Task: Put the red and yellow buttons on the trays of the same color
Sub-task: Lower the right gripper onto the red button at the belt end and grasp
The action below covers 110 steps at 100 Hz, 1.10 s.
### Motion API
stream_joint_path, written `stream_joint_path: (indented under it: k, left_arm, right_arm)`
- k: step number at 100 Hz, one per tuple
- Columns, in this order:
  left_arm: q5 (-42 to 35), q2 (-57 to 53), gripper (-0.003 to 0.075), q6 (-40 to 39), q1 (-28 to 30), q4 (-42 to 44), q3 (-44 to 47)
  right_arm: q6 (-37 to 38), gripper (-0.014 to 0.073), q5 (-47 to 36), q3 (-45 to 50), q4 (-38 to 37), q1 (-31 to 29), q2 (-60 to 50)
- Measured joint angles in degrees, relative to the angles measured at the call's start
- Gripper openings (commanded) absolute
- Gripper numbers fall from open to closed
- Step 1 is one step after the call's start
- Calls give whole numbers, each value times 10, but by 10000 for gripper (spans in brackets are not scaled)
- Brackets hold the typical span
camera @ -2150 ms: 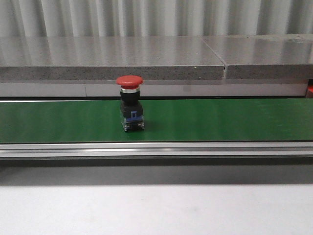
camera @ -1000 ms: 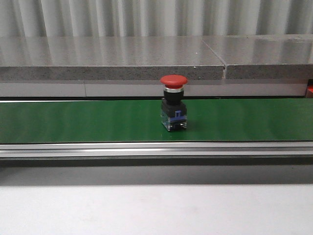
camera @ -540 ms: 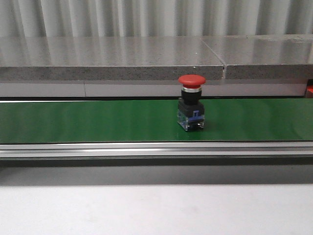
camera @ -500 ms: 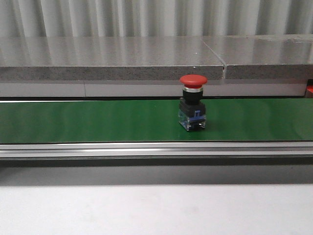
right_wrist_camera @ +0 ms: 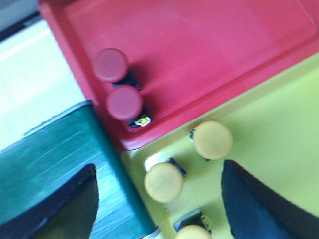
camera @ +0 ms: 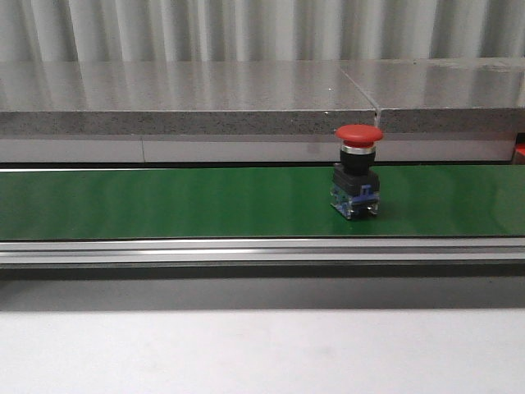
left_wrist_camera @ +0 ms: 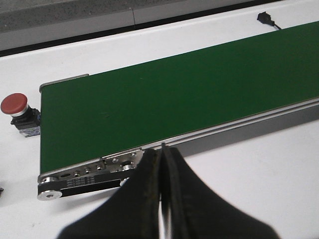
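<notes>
Red button [camera: 358,182] keeps riding right along the green belt [camera: 164,201], now right of centre, nearing the trays. Left gripper [left_wrist_camera: 162,164] jaws closed, empty; right gripper [right_wrist_camera: 157,199] jaws spread over the yellow tray [right_wrist_camera: 279,124], red tray [right_wrist_camera: 209,45] beside. Pickup next, probably.

White table [camera: 262,353] with green conveyor belt [camera: 164,201], upright red button [camera: 358,182] on belt.

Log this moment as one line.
red button upright on belt | left gripper shut, empty | right gripper open above trays
</notes>
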Motion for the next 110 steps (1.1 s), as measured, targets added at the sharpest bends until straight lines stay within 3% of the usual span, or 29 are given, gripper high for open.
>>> stream_joint_path:
  k: [25,72,110]
  left_arm:
    - [0,0,-20,0,0,0,0]
    - [0,0,-20,0,0,0,0]
    - [0,0,-20,0,0,0,0]
  right_arm:
    - [0,517,46,0,0,81,-40]
    - [0,522,90,0,6,298,-45]
    - [-16,553,113,0,7,394,-10]
